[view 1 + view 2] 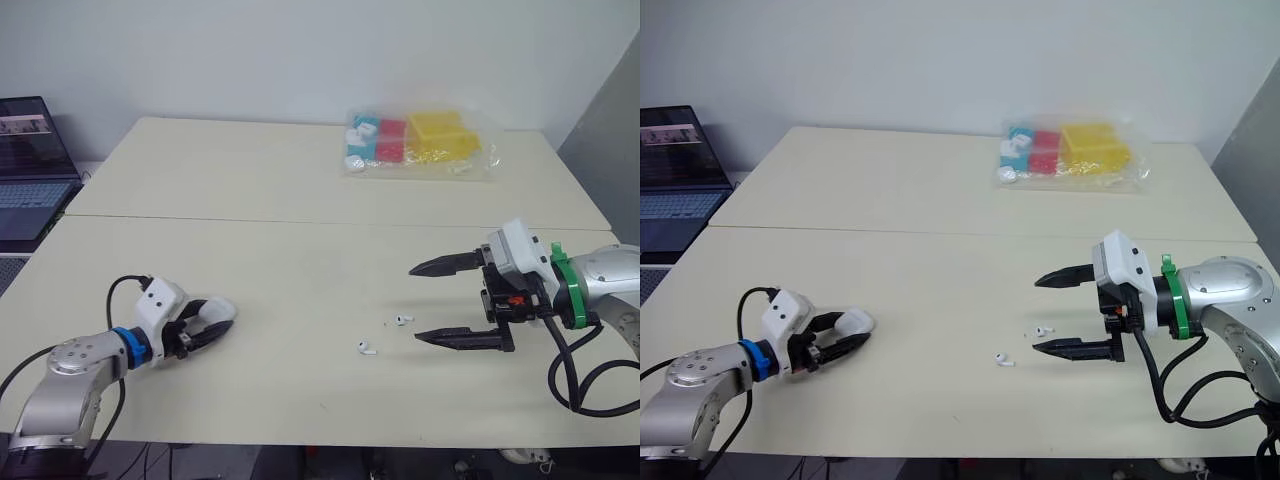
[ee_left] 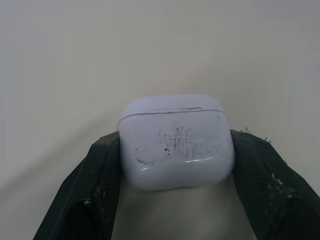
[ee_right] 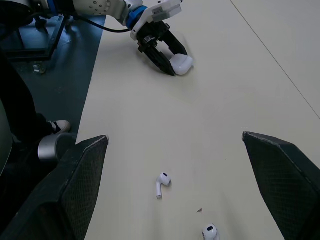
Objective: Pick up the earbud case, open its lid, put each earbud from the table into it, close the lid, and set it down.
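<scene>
While the left gripper's (image 1: 215,318) fingers pinch the closed case (image 2: 176,142) at the tabletop's (image 1: 300,260) 8 o'clock, far earbud (image 1: 402,320) and near earbud (image 1: 366,349) lie loose near 5 o'clock, just off the right gripper's (image 1: 415,303) wide-spread fingers, so opening, loading and closing look undone.

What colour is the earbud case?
The case is white with dark scuffs, best seen in the left wrist view.

The case (image 2: 177,142) is white with dark scuffs. Both earbuds (image 1: 403,320) are white; the desk (image 1: 300,260) is cream. The left end effector (image 1: 218,322) has a blue collar, the right end effector (image 1: 415,303) a green one.
</scene>
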Action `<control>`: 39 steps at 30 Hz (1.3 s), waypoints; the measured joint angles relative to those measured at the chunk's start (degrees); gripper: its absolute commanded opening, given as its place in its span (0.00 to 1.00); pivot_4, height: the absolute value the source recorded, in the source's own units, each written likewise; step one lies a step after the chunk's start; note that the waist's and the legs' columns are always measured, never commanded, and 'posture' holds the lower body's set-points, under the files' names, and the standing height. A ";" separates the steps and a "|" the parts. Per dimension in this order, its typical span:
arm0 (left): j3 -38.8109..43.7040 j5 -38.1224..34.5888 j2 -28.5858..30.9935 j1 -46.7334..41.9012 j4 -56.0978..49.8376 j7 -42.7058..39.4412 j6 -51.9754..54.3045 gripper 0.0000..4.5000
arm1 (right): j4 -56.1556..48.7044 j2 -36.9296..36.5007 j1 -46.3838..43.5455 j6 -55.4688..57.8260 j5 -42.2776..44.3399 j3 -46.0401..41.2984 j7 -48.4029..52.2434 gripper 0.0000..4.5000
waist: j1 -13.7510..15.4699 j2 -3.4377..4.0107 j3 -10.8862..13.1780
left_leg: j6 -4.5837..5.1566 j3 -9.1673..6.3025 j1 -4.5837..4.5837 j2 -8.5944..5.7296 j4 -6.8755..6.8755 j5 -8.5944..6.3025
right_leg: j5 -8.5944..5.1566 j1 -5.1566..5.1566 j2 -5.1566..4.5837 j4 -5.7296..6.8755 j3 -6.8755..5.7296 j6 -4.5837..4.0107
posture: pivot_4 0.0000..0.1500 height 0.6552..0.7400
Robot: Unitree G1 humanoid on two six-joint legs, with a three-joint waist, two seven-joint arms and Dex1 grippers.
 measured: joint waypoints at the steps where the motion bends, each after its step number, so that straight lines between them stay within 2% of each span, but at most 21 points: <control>1: -1.66 0.02 -0.81 -0.37 -1.43 -0.63 -0.69 0.62 | -0.11 -0.09 0.42 0.34 0.10 -0.20 -0.47 1.00 | 0.05 0.00 0.00 | 0.00 -0.01 -0.02 0.00 0.03 0.00 | 0.01 0.01 0.00 -0.01 -0.01 0.01 | 1.00 1.00; 5: -9.62 0.48 -6.34 -5.49 -8.10 -0.99 -4.41 0.62 | -0.84 -1.35 3.34 5.38 1.56 -0.74 -3.11 1.00 | 0.47 -0.02 0.00 | 0.00 -0.01 -0.09 -0.02 0.10 0.00 | 0.08 0.00 0.01 -0.02 0.02 0.12 | 1.00 1.00; 8: -14.11 3.11 -9.83 -9.89 -9.06 -0.84 -8.78 0.62 | -2.94 -2.07 4.29 11.34 3.63 -1.27 -7.81 1.00 | 0.30 0.01 -0.02 | 0.00 0.02 -0.05 -0.08 0.09 0.00 | 0.08 0.01 0.12 0.00 0.07 0.12 | 1.00 1.00; 12: -22.04 7.73 -16.13 -15.67 -7.32 -1.17 -19.64 0.62 | -4.02 5.06 3.24 22.02 11.93 -1.76 -20.36 1.00 | -0.07 -0.08 -0.06 | 0.00 0.02 -0.17 -0.12 0.10 0.01 | 0.15 0.04 0.35 -0.01 0.11 0.03 | 1.00 1.00; 17: -24.55 10.83 -17.89 -17.63 -2.25 -1.17 -28.61 0.62 | -1.37 11.23 0.61 31.29 22.45 -2.42 -32.22 1.00 | -0.28 -0.06 -0.05 | 0.02 -0.09 -0.02 0.02 0.09 0.02 | 0.19 0.01 0.79 0.03 0.05 -0.04 | 1.00 1.00; 24: -25.61 11.59 -18.49 -20.93 1.37 -2.33 -35.65 0.62 | 4.34 19.79 -1.75 35.24 32.31 -2.24 -46.78 1.00 | -0.27 -0.06 -0.06 | 0.02 -0.03 -0.12 0.01 0.13 0.02 | 0.21 0.01 0.82 -0.04 0.12 -0.02 | 1.00 1.00; 32: -25.61 11.57 -18.47 -21.19 1.64 -2.15 -36.85 0.62 | 8.42 22.06 -3.25 35.44 36.76 -1.14 -52.94 1.00 | -0.32 -0.06 -0.06 | 0.02 -0.06 -0.15 0.03 0.11 0.02 | 0.21 -0.03 0.83 -0.06 0.09 -0.02 | 1.00 1.00; 35: -25.61 11.57 -18.41 -21.10 1.49 -2.04 -36.84 0.62 | 10.09 22.77 -3.72 35.40 38.15 -0.07 -54.59 0.86 | -0.33 -0.05 -0.06 | 0.03 -0.07 -0.14 0.03 0.11 0.02 | 0.21 -0.03 0.84 -0.04 0.09 -0.02 | 1.00 1.00; 39: -25.61 11.58 -18.43 -21.08 1.48 -1.84 -36.91 0.62 | 11.71 23.12 -5.05 35.37 39.44 0.06 -56.34 0.54 | -0.33 -0.05 -0.06 | 0.02 -0.06 -0.15 0.03 0.11 0.02 | 0.21 -0.03 0.84 -0.05 0.09 -0.02 | 1.00 1.00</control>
